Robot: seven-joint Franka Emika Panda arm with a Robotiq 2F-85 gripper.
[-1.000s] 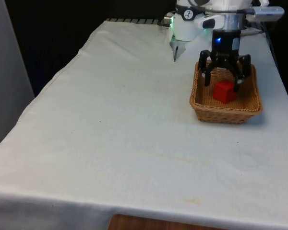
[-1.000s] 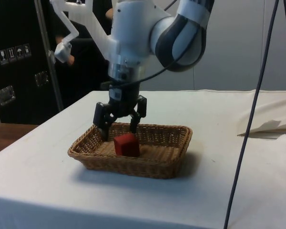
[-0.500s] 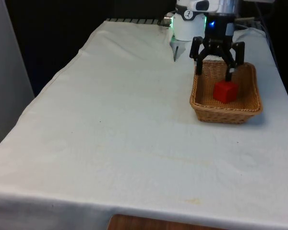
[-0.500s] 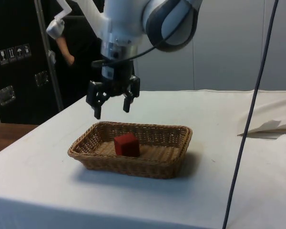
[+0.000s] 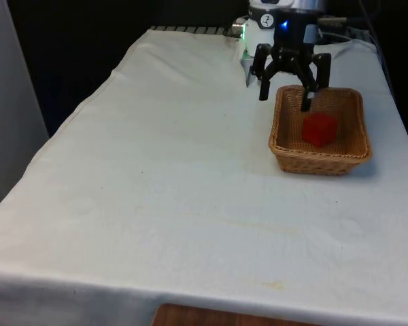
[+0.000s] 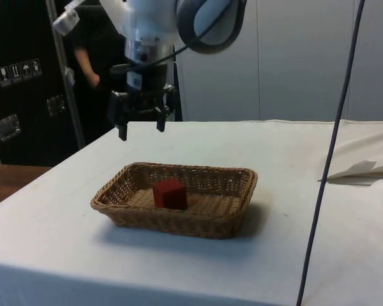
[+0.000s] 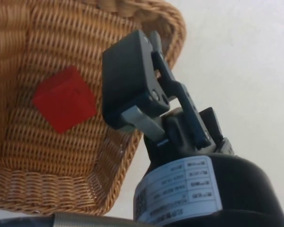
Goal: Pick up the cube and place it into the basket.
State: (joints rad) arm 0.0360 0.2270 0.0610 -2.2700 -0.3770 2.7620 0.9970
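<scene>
While the red cube (image 5: pixel 319 128) sits on the woven floor of the wicker basket (image 5: pixel 283 145), the black claw (image 5: pixel 283 96) hangs above the basket's far rim with its fingers spread apart and nothing between them. From the front view the basket stands on the counter (image 5: pixel 170 183) toward the front view's right and the far end, and the claw is over the basket's far corner on the front view's left. From the side view the claw (image 6: pixel 139 130) is clear of the basket (image 6: pixel 233 194), well above its rim, and the cube (image 6: pixel 170 193) lies nearer the basket's left end, apart from the walls. From the wrist view the cube (image 7: pixel 64 99) rests flat on the weave, with one finger (image 7: pixel 128 80) of the claw over the basket's rim (image 7: pixel 176 29). A person (image 6: pixel 92 67) stands beyond the counter by the dark cabinets.
</scene>
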